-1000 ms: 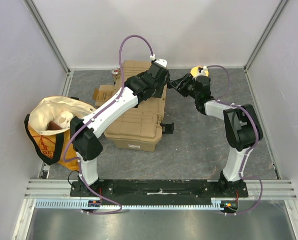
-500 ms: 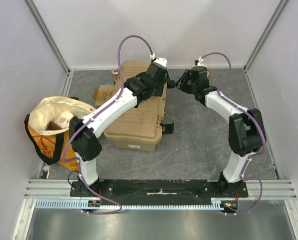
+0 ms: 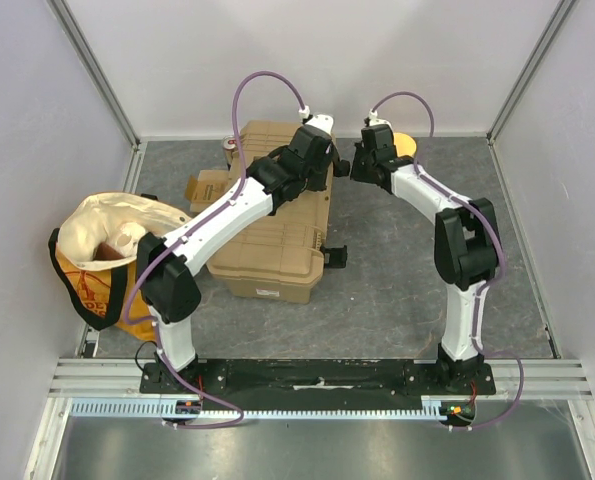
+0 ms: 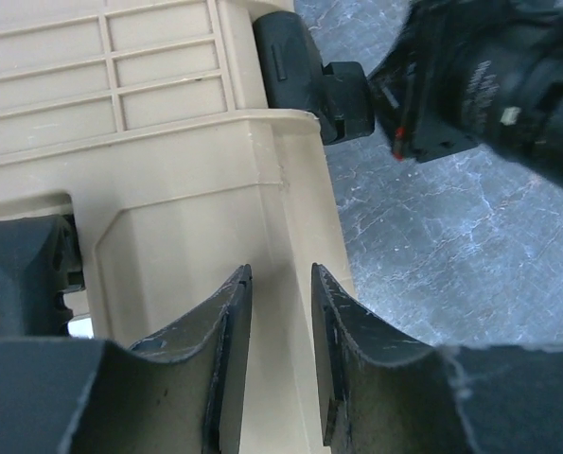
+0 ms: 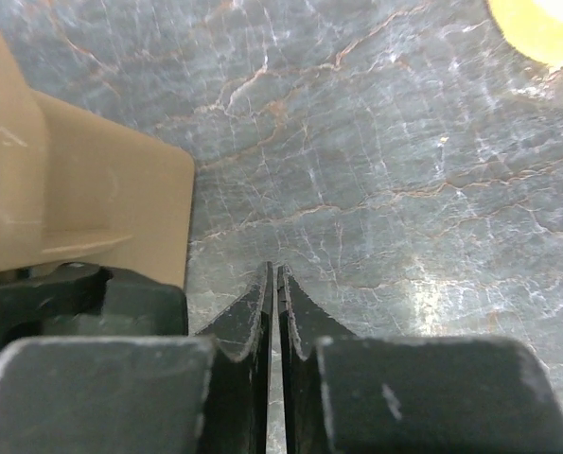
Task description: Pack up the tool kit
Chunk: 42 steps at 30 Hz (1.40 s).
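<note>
The tan toolbox (image 3: 277,235) lies with its lid down in the middle of the floor, also seen as a ribbed tan lid (image 4: 149,113). My left gripper (image 3: 322,160) hovers over its far right edge. In the left wrist view the left gripper (image 4: 281,274) stands narrowly open with only the tan lid behind the gap. My right gripper (image 3: 345,168) is beside that edge, its fingers against a black side latch (image 4: 295,66). In the right wrist view the right gripper (image 5: 273,270) is shut on nothing, next to the toolbox corner (image 5: 82,189). No screwdrivers or hammer show.
A cream cloth bag (image 3: 107,245) lies at the left. A small open cardboard box (image 3: 209,188) and a can (image 3: 233,148) sit left of the toolbox's far end. A yellow round thing (image 3: 404,143) lies at the back right. A second black latch (image 3: 335,256) juts out nearer.
My right arm has swung left from the yellow thing to the toolbox's far right latch, and its jaws have shut. The left jaws have narrowed; the left arm has barely moved.
</note>
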Motion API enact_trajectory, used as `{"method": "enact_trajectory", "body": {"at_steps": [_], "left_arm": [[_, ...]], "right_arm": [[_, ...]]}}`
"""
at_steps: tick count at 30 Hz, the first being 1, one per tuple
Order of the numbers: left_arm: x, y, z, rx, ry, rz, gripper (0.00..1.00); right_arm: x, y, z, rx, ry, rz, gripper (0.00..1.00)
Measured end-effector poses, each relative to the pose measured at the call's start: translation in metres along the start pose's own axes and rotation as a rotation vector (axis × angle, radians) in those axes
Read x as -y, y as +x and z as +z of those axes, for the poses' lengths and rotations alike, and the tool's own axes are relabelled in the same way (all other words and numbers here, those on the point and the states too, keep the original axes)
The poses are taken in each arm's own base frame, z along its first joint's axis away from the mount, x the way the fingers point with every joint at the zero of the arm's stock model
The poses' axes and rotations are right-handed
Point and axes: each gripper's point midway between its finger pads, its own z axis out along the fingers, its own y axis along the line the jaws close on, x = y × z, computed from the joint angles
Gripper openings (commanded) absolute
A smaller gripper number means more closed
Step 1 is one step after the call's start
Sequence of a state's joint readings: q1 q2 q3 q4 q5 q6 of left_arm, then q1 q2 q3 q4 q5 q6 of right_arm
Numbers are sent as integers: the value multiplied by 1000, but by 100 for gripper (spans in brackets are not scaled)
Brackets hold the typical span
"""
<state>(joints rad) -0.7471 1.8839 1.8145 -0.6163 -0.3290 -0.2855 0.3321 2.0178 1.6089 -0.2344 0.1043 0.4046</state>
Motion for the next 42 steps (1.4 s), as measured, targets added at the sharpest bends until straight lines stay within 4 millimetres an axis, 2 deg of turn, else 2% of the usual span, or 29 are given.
{"method": "enact_trajectory", "body": {"at_steps": [5,8,11,14,18,22,27,30,33,35,37,39,42], "left_arm": [[11,-3,4,14,48,-9,35],[40,24,14,-66,169,-5,34],[78,65,26,-160,268,12,32],[72,79,31,-204,267,14,29],[67,81,30,-211,267,20,29],[65,82,26,-203,268,24,29],[59,86,19,-221,254,28,29],[57,88,14,-237,252,31,31],[56,88,7,-256,252,34,37],[57,81,2,-249,255,35,42],[51,67,-6,-225,243,38,48],[43,45,-17,-174,228,31,50],[30,9,-41,-76,214,20,52]], "right_arm": [[-4,22,19,-68,7,-97,4],[-10,23,25,-74,-6,-159,2],[-23,21,31,-70,-59,-207,1],[-24,35,39,-106,-91,-231,0],[-28,54,45,-151,-123,-238,0],[-31,54,47,-131,-133,-220,0],[-21,59,46,-137,-113,-136,1],[-7,51,36,-121,-92,-61,3],[9,28,21,-74,-73,4,8],[17,6,9,-27,-68,41,13],[23,-12,-2,15,-64,66,20],[24,-29,-12,55,-65,82,26],[19,-40,-23,83,-78,90,31]]}}
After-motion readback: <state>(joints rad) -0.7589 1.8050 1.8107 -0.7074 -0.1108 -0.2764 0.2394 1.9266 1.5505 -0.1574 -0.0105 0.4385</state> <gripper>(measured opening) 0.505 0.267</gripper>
